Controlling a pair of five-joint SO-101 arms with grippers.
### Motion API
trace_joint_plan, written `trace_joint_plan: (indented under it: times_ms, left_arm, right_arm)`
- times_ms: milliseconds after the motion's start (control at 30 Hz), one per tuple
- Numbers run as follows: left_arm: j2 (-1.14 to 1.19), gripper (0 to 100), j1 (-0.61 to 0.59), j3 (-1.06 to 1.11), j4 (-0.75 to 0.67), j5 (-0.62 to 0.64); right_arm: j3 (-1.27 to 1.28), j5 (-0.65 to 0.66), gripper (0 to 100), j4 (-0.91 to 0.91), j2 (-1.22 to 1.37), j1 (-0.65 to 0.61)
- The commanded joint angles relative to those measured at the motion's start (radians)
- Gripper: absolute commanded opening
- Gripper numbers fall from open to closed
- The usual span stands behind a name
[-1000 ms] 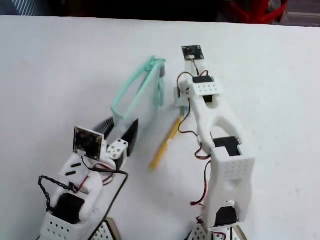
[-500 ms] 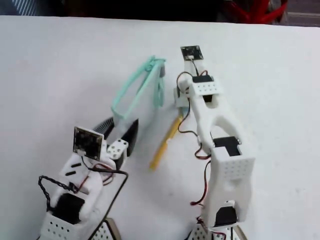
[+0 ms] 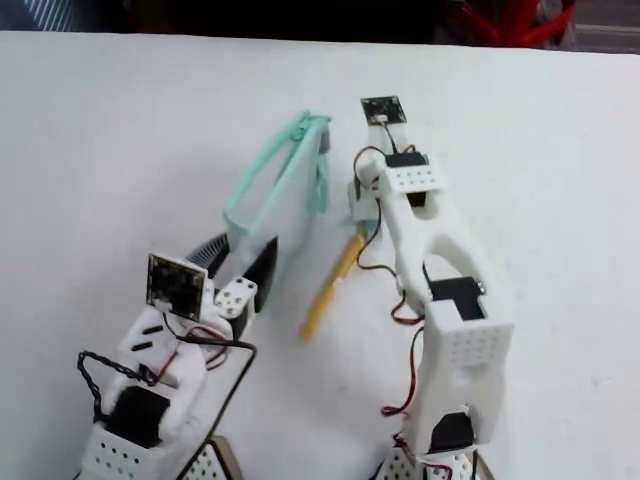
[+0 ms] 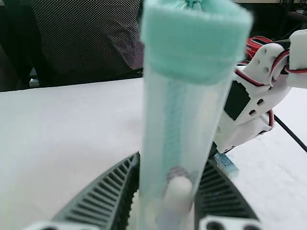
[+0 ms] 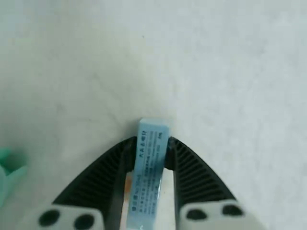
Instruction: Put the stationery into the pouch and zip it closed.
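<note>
The pouch (image 3: 280, 185) is clear plastic with teal trim and stands on edge on the white table. My left gripper (image 3: 237, 256) is shut on its near end; in the left wrist view the pouch (image 4: 187, 96) rises between the ribbed fingers (image 4: 110, 191), with small pale items inside at the bottom. My right gripper (image 3: 357, 200) sits just right of the pouch's far end, low over the table, shut on a light blue eraser (image 5: 149, 165). That eraser (image 4: 225, 164) also shows under the right arm. A yellow pencil (image 3: 330, 285) lies on the table between the arms.
The white table (image 3: 120, 150) stretches wide to the left and right of the arms. A teal corner of the pouch (image 5: 7, 167) lies close beside the right gripper. Dark and red objects stand beyond the table's far edge (image 3: 500, 20).
The right arm has shifted very slightly toward the pouch. The left arm, the pouch and the pencil have not moved.
</note>
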Motion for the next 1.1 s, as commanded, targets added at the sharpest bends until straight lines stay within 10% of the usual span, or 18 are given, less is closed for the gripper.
trace_joint_plan:
  times_ms: [0,633,1067]
  left_arm:
    - [-0.007,17,0.004,-0.008,-0.037,-0.008]
    - [-0.007,21,0.001,-0.049,0.012,0.063]
    - [-0.007,22,0.008,-0.057,0.021,0.063]
  right_arm:
    - [0.051,0.006,1.8,-0.033,-0.108,-0.004]
    - [0.308,0.074,1.8,-0.119,-1.072,-0.025]
    - [0.269,0.293,1.7,-0.236,-1.337,-0.489]
